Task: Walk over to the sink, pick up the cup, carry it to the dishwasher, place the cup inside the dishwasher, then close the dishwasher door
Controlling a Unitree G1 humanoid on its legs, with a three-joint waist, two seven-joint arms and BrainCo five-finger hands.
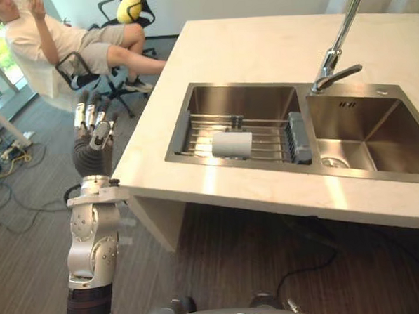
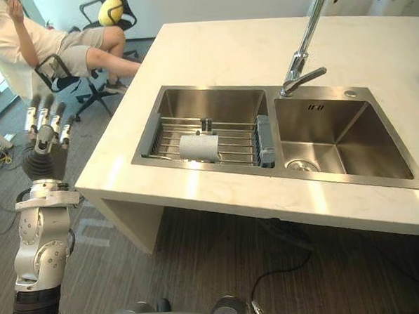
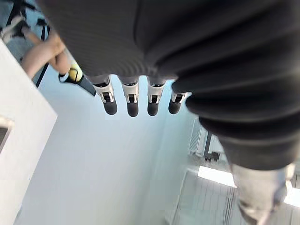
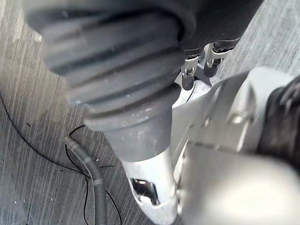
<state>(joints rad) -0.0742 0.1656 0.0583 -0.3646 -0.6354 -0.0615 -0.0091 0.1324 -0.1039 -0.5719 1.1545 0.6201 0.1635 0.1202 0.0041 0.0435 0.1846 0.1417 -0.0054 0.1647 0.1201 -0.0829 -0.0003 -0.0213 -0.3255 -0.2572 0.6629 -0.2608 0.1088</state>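
cup (image 1: 232, 144) on its side on sink rack (image 1: 265, 137) | left hand (image 1: 94, 129) raised beside surface (image 1: 260, 49), fingers (image 3: 132, 105) released | right hand (image 4: 188, 75): cannot tell

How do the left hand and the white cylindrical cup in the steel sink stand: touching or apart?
Apart. The left eye view shows the left hand raised beyond the counter edge, far from the cup.

You've got the cup (image 1: 232, 144) lying on its side: pale grey, plain cylinder. It rests on the wire rack (image 1: 265, 137) set in the left basin of the steel sink (image 1: 248, 85), long axis running left to right, toward the rack's near edge.
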